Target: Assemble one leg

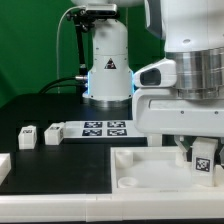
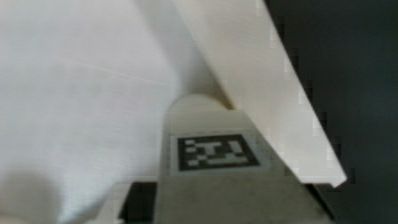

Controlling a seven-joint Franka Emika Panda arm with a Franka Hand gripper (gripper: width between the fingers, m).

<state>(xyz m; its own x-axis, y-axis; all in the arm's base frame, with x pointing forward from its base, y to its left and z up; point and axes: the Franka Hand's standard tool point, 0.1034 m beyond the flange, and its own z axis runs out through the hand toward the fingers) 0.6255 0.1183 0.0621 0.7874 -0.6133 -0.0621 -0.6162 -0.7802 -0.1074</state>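
My gripper [image 1: 202, 152] is shut on a leg [image 1: 203, 163], a small white block with a black-and-white tag. It holds the leg upright over the corner of the large white panel [image 1: 150, 172] at the exterior view's right. In the wrist view the leg [image 2: 217, 150] fills the space between my dark fingers [image 2: 157, 203], with the gripper [image 2: 217, 208] closed on its sides. The leg's far end meets the panel [image 2: 89, 90] beside its raised edge [image 2: 249, 70]. I cannot tell whether it sits in a socket.
Two loose legs [image 1: 27, 137] [image 1: 53, 132] lie at the exterior view's left, beside the marker board [image 1: 105, 128]. A white part [image 1: 4, 166] lies at the left edge. The robot base [image 1: 108, 65] stands behind the marker board.
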